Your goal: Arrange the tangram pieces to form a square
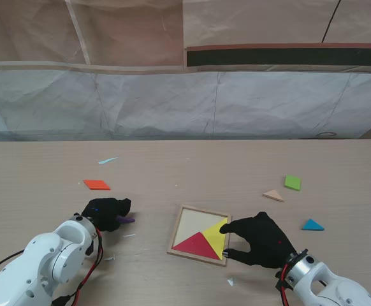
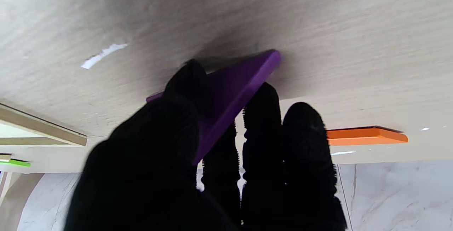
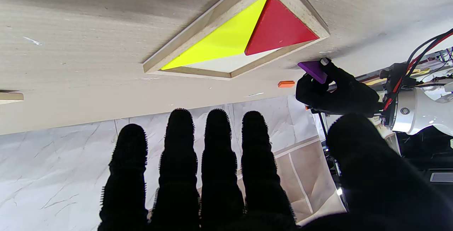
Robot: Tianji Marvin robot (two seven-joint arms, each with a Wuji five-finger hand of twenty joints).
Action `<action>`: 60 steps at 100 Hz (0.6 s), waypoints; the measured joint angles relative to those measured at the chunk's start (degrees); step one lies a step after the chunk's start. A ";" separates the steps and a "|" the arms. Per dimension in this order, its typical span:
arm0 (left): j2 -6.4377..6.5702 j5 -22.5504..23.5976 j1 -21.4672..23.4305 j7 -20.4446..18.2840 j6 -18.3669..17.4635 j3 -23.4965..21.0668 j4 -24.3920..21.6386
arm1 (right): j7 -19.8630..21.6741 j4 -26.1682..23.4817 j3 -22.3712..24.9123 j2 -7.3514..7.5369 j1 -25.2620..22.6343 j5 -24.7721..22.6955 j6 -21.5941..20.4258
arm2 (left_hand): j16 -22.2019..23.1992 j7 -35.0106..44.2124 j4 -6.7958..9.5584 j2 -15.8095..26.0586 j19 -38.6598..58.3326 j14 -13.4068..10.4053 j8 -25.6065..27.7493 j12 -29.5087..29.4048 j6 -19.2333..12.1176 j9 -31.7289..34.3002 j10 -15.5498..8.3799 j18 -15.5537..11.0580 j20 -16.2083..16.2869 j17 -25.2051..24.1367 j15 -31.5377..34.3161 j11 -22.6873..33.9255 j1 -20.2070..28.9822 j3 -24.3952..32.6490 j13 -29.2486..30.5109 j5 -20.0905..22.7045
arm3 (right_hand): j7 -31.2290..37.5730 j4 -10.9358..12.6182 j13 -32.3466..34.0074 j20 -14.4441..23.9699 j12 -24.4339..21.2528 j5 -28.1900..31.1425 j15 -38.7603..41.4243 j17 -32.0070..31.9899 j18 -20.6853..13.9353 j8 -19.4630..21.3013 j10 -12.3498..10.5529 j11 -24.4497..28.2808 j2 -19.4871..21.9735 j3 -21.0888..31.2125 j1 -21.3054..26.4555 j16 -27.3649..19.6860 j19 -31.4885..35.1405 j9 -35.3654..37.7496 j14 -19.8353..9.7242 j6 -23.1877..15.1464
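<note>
The left hand (image 1: 106,212) pinches a purple piece (image 2: 237,82) between thumb and fingers, one tip touching the table (image 1: 173,169), left of the wooden frame (image 1: 200,235). The right hand (image 1: 262,240) rests spread and empty beside the frame's yellow triangle (image 1: 216,236) and red triangle (image 1: 196,245)

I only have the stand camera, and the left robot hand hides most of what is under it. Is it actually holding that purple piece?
Observer: Yes. The left wrist view shows the left robot hand pinching the purple piece between thumb and fingers, tilted, with one corner towards the table.
Operator: And the right one, is it gripping the yellow triangle?
Observer: No. In the right wrist view the right robot hand has straight, spread fingers and holds nothing. The yellow triangle lies flat in the tray.
</note>
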 measured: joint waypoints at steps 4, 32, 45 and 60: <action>-0.01 -0.47 0.05 -0.45 0.06 -0.13 -0.16 | 0.00 -0.01 0.00 0.00 0.00 0.00 0.02 | 0.31 -1.36 1.05 0.87 0.79 0.15 -7.28 0.05 0.06 1.30 1.22 0.35 0.00 0.15 0.01 0.00 1.41 -2.61 0.00 1.63 | 0.00 0.00 0.00 0.00 0.00 0.00 0.00 0.00 0.00 0.00 0.00 0.00 0.00 0.00 0.00 0.00 0.00 0.00 0.00 0.00; -0.10 -3.43 -0.05 0.09 -0.05 -0.10 0.10 | -0.13 -0.01 -0.12 0.00 0.02 -0.07 0.13 | 2.48 -10.20 2.22 3.29 7.12 2.17 -27.91 0.07 7.21 9.08 7.52 4.01 0.00 7.43 5.75 -2.98 3.31 -10.90 8.53 13.09 | 0.00 0.00 0.00 0.00 0.00 0.00 0.00 0.00 0.00 0.00 0.00 0.00 0.00 0.00 0.00 0.00 0.00 0.00 0.00 0.00; -0.52 -6.71 -0.21 4.23 -0.18 0.46 1.47 | -0.14 0.00 -0.10 0.00 -0.02 -0.07 0.20 | 2.64 -10.16 2.15 3.21 8.55 2.24 -28.57 0.07 10.68 9.68 9.18 4.40 -1.55 10.10 6.98 -2.98 3.28 -8.96 10.63 14.08 | 0.00 0.00 0.00 0.00 0.00 0.00 0.00 0.00 0.00 0.00 0.00 0.00 0.00 0.00 0.00 0.00 -0.01 0.00 0.00 0.00; -1.24 -8.49 -0.51 5.12 -0.23 0.46 1.65 | -0.28 0.05 -0.08 -0.01 -0.04 -0.04 0.27 | 2.64 -10.14 2.02 1.39 9.20 2.32 -28.68 0.07 11.65 10.21 10.26 4.63 -2.46 10.87 7.16 -2.98 3.24 -7.09 11.30 15.70 | 0.00 0.00 0.00 0.00 0.00 0.00 0.00 0.00 0.00 0.00 0.00 0.00 0.00 -0.02 0.00 0.00 -0.01 0.00 0.00 0.00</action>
